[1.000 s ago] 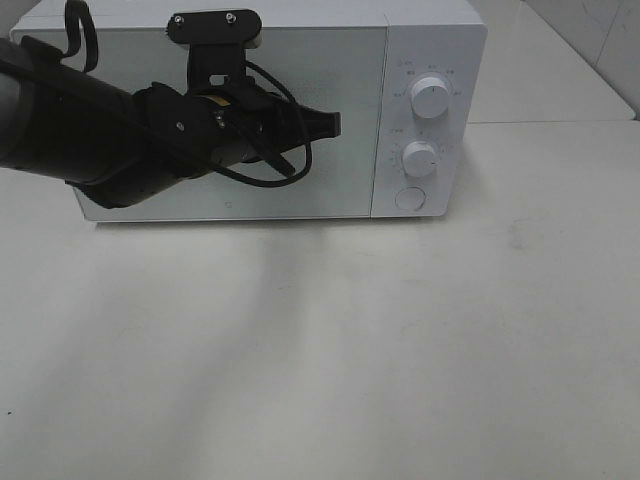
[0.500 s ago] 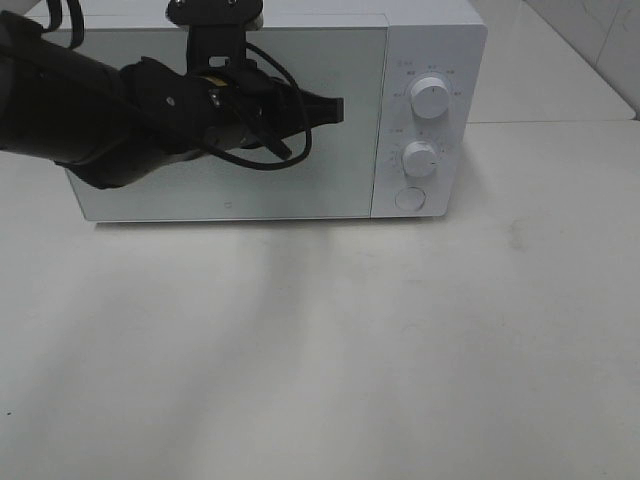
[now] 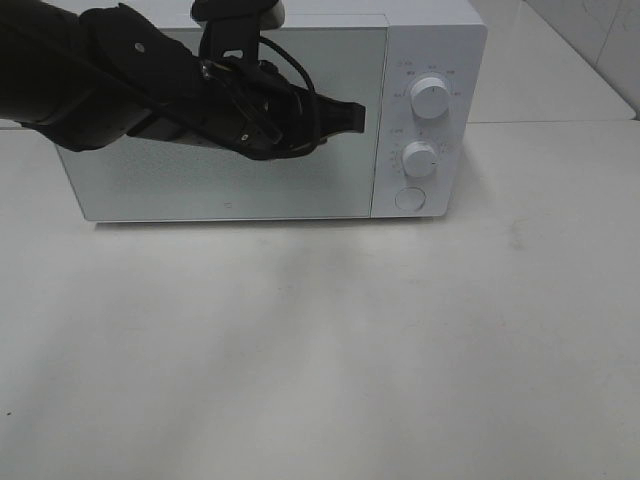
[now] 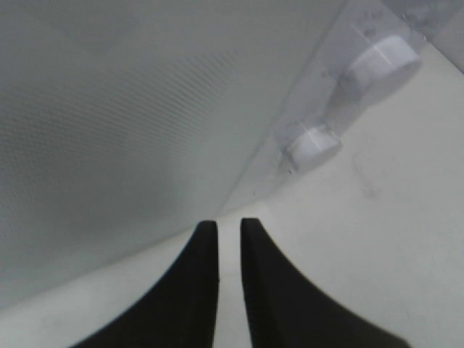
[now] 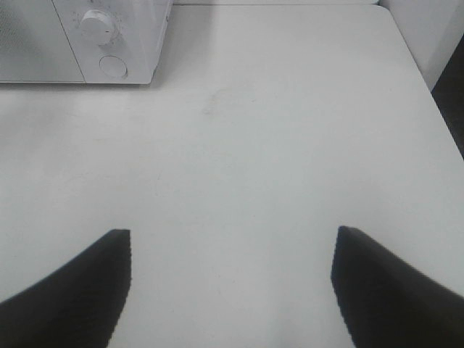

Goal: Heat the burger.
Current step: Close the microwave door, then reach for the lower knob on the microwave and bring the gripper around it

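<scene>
Tabletop is pale, matte white with faint grey scuffs. It lies well below my left claw and stretches out ahead of my right claw. A microwave stands at the table's back. The left claw hangs in front of its frosted door, which is shut, with the tips near the door's edge by the control panel. I cannot tell whether they touch the door. Just beyond the tips are the upper knob and the lower knob, with a round button below those. The left claw's jaws are a narrow slit apart with nothing between them. The right claw's jaws are wide apart and hold nothing. Far ahead of the right claw and off to one side is the microwave's corner. White wall tiles rise behind the table. I cannot see the burger in any view.
</scene>
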